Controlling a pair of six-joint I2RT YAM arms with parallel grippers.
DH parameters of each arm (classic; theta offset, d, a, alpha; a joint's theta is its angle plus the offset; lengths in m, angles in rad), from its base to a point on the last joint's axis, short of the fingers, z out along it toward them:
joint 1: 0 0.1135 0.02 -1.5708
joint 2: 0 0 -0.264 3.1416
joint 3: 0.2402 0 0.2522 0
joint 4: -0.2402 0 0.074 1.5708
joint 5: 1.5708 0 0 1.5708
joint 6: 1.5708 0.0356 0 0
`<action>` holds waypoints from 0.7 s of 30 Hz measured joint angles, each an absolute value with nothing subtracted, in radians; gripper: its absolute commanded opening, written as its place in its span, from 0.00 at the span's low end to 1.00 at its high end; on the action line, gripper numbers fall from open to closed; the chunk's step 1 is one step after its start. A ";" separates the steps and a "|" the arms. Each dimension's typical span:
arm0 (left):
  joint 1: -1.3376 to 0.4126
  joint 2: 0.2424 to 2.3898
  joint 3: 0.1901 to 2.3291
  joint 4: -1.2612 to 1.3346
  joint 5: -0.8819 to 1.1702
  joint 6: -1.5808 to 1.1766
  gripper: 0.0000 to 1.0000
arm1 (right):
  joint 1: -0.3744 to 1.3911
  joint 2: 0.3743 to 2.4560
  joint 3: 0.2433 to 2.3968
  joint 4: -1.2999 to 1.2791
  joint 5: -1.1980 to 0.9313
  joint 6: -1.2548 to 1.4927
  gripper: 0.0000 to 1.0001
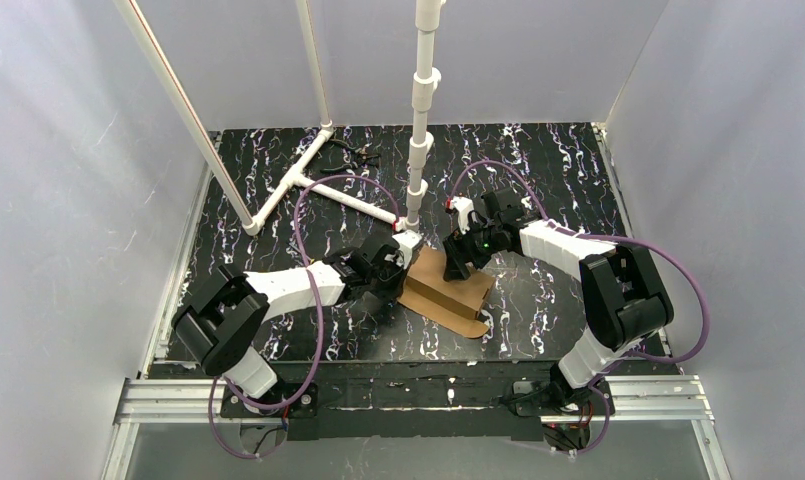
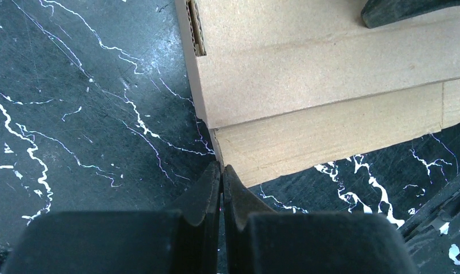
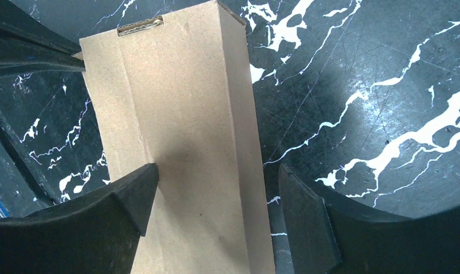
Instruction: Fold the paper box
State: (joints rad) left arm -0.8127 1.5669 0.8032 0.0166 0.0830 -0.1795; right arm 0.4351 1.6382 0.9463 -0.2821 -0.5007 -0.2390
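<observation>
Brown paper box [image 1: 448, 290] rests on the black table [image 1: 538, 180], interior hidden.

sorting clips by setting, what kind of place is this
Most likely a lab robot test cell: plain white walls close in a black marbled table, an aluminium rail at the near edge carries the arm bases, and a white pipe frame stands at the back.
</observation>
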 measured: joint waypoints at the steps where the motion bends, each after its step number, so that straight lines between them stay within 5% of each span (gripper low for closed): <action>1: -0.813 1.563 0.795 0.027 0.084 -0.179 0.00 | 0.435 1.638 0.946 -0.282 -0.501 -0.239 0.83; 21: -0.812 1.565 0.804 0.019 0.065 -0.173 0.00 | 0.435 1.639 0.947 -0.282 -0.501 -0.239 0.83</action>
State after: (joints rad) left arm -0.8124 1.5646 0.8036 0.0189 0.0654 -0.1730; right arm 0.4355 1.6386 0.9466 -0.2821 -0.5011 -0.2386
